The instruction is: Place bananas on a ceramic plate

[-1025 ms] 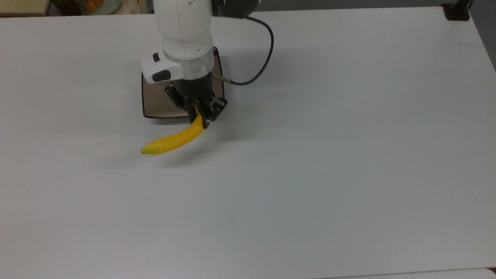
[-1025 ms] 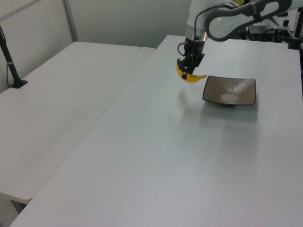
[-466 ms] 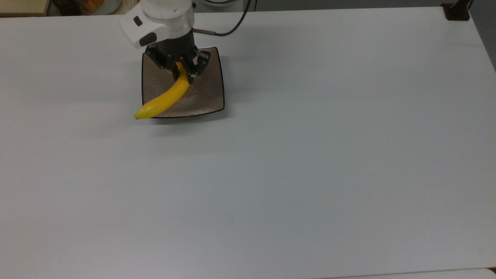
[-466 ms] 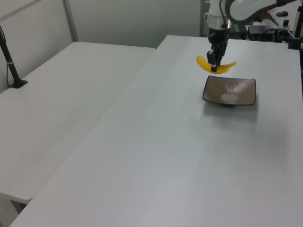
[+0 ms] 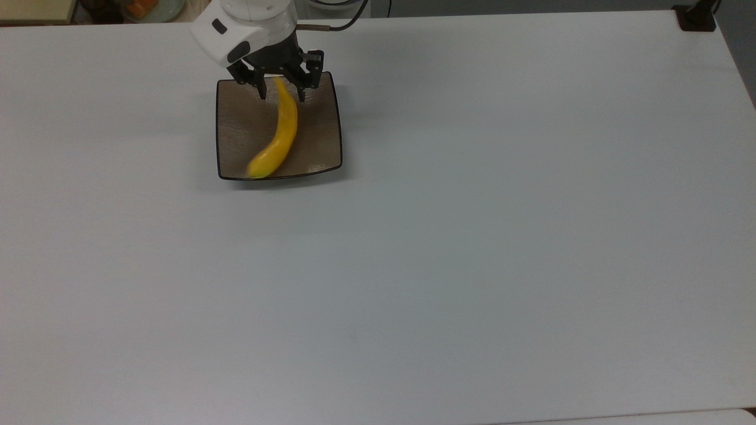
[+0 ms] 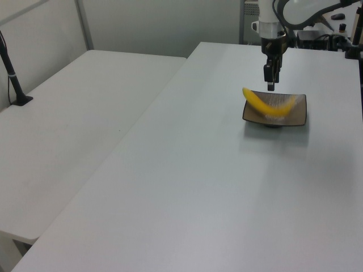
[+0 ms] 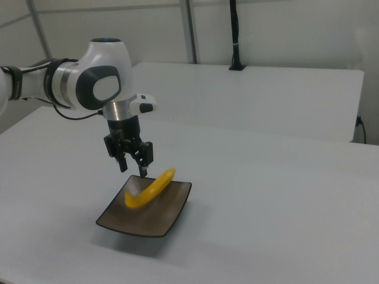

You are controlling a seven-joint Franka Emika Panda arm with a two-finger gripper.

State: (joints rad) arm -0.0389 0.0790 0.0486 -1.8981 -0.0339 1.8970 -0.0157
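gripper (image 5: 280, 90) above far edge of ceramic plate (image 5: 316, 127), fingers (image 7: 142, 171) spread wide, gripping nothing. banana (image 5: 279, 134) blurred, over plate, just below fingers; cannot tell whether touching plate. in top view it runs from plate's top edge toward bottom-left corner. plate sits on white worktop (image 5: 472, 236).
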